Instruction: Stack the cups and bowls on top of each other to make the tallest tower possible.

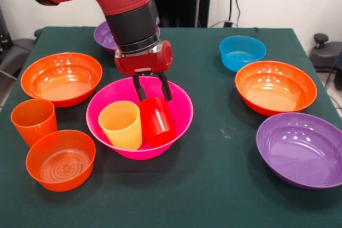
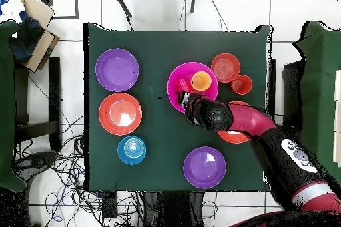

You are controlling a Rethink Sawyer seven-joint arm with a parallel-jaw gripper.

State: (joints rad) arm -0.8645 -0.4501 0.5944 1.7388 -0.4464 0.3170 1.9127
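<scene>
The big pink bowl [image 1: 179,105] sits mid-table, also in the overhead view [image 2: 174,78]. Inside it a yellow cup [image 1: 122,124] stands upright, also seen from overhead [image 2: 201,80]. A red cup [image 1: 157,122] leans beside it, touching it. My gripper [image 1: 153,99] reaches down into the bowl, and its dark fingers [image 1: 140,89] are closed on the red cup's upper end. From overhead the gripper [image 2: 187,99] is over the bowl's near rim. An orange cup [image 1: 33,120] stands alone at the left.
A small orange bowl [image 1: 60,159] sits by the orange cup. Wide orange bowls [image 1: 61,78] [image 1: 275,86] lie left and right. A blue bowl [image 1: 242,52] is far right, a purple bowl [image 1: 302,148] near right, and another purple bowl [image 1: 102,36] is behind the arm.
</scene>
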